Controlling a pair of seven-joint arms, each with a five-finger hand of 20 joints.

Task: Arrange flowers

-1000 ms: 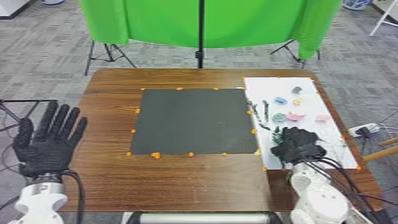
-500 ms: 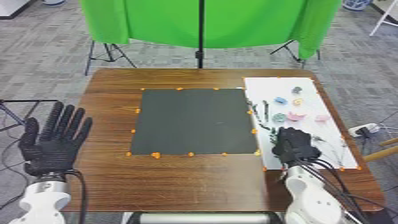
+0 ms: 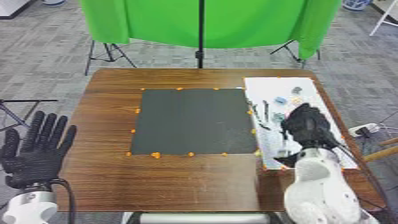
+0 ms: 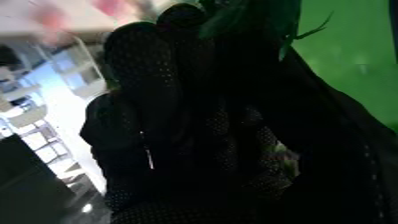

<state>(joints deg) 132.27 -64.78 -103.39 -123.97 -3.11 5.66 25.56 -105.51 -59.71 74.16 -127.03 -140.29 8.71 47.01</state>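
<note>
You have a leafy green sprig pinched in your black-gloved right hand, over the white rectangular sheet. Your black-gloved left hand, fingers straight, is beside the brown wooden table.

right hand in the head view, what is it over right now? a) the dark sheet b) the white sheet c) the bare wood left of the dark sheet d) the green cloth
b, since the right hand is above the white sheet, to the right of the dark sheet.
</note>
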